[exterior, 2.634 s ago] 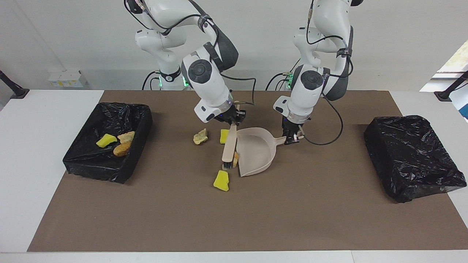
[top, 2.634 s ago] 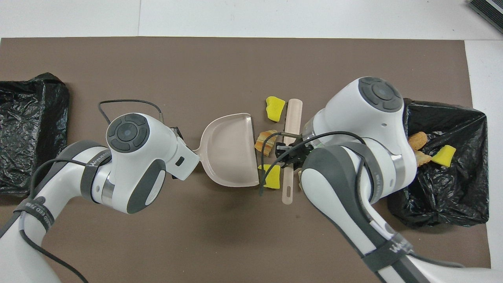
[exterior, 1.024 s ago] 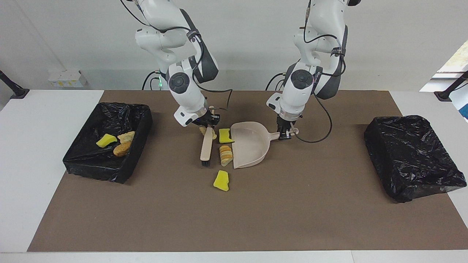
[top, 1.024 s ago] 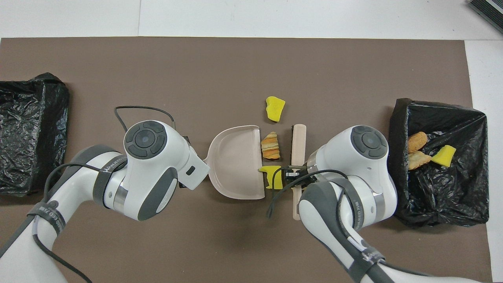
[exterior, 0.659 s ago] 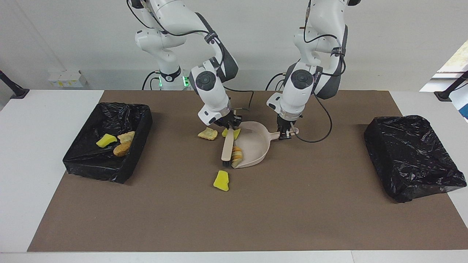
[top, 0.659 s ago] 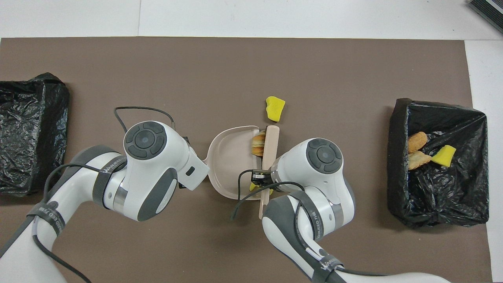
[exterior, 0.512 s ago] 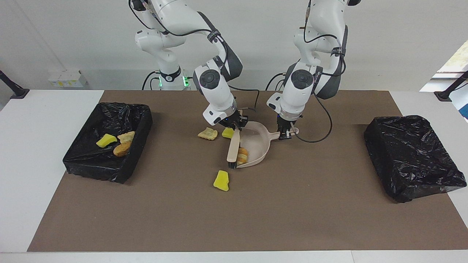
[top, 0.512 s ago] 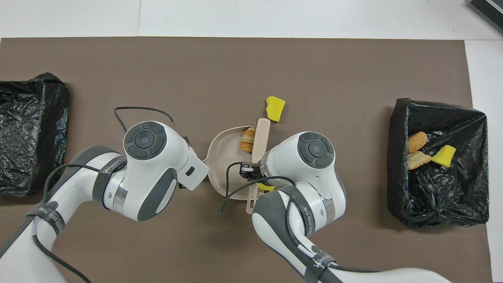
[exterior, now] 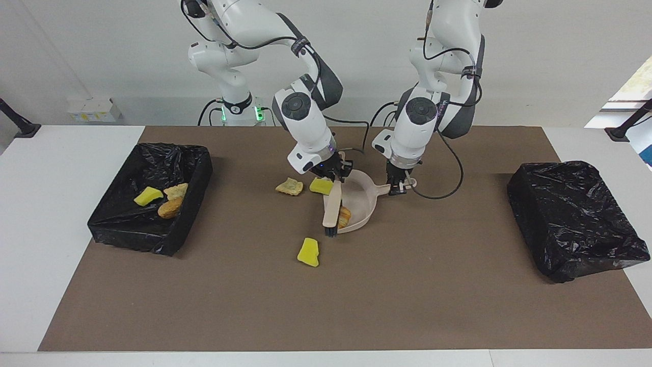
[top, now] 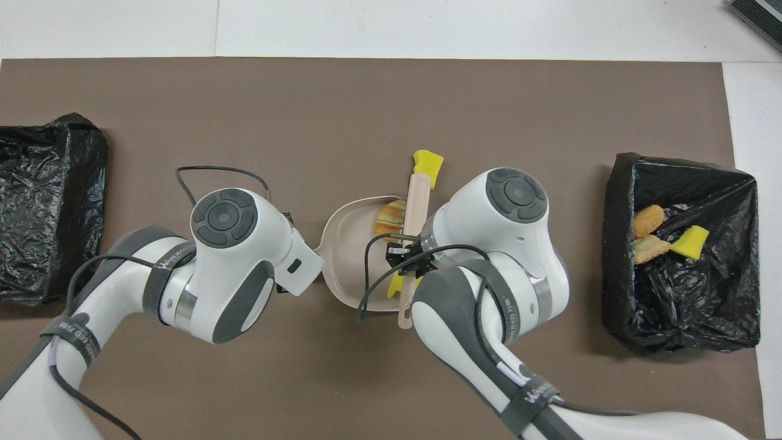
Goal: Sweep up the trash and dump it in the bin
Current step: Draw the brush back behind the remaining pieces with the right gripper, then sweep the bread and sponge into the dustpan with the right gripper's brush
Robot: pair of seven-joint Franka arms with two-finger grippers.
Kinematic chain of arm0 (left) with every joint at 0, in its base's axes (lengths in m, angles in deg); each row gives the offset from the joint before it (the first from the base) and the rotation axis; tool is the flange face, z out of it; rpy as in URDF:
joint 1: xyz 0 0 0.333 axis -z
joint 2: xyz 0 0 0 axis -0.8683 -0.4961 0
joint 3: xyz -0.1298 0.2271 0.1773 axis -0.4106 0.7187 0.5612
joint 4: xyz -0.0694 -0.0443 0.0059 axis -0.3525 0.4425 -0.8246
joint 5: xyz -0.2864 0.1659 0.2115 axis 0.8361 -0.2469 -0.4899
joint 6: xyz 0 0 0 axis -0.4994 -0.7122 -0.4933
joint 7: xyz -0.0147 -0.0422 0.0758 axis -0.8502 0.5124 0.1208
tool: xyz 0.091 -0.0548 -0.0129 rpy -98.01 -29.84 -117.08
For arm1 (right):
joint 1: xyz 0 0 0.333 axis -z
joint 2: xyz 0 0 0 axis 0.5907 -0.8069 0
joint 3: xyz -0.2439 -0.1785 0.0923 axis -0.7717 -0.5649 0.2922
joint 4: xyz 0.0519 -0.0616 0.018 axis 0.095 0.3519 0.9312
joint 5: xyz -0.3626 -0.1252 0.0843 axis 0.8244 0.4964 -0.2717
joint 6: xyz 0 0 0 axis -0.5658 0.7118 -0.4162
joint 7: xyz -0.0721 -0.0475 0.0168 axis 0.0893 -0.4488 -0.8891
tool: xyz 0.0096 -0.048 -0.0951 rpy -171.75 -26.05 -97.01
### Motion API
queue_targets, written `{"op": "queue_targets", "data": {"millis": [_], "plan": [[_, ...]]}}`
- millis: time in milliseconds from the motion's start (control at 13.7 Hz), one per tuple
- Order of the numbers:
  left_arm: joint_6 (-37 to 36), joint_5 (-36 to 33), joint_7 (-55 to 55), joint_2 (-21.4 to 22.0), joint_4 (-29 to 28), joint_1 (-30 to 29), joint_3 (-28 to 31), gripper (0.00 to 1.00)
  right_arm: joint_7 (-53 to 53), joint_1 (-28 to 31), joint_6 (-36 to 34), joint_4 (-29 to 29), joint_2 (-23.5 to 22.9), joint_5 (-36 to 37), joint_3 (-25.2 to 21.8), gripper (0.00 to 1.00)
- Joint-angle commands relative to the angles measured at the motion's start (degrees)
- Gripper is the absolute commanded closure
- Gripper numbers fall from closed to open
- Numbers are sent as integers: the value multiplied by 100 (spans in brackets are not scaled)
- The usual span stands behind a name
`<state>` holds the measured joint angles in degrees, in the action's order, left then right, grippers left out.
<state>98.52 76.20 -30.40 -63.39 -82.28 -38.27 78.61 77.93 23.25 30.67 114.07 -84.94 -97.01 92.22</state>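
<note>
Sweeping: right gripper [exterior: 337,176] clamps the brush [exterior: 332,210], pushing a bread lump [exterior: 344,216] into the dustpan [exterior: 362,201], braced by the left gripper [exterior: 398,187] clamping its handle; yellow chunk [exterior: 308,252] awaits outside.

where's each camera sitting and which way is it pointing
Facing view: high across the table, looking back at the robots; both whole arms show, the right gripper holding the brush, the left gripper holding the dustpan handle.
Overhead view: above the robots' end, looking steeply down and forward; both arms come in from the bottom.
Shared: the dustpan, brush, the open bin with trash in it, and the covered bin.
</note>
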Motion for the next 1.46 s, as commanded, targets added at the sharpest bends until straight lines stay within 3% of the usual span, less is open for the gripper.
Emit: {"op": "queue_targets", "data": {"millis": [0,293,659,1024,1390], "plan": [[-18,3,-257,147,-120,-150,54,100,-258,318,-497,166,340,199,25,100],[-316,3,-812,173,-85,-90,71,100,-581,784,-586,947,753,465,25,100],[-326,-6,101,234,-146,270,71,100,-1505,1198,-297,1793,947,966,25,100],[-343,-6,743,366,-260,578,71,100,-1025,708,335,1671,465,826,69,100],[-247,-6,981,393,-304,640,63,100,-540,31,477,811,25,80,78,100]]}}
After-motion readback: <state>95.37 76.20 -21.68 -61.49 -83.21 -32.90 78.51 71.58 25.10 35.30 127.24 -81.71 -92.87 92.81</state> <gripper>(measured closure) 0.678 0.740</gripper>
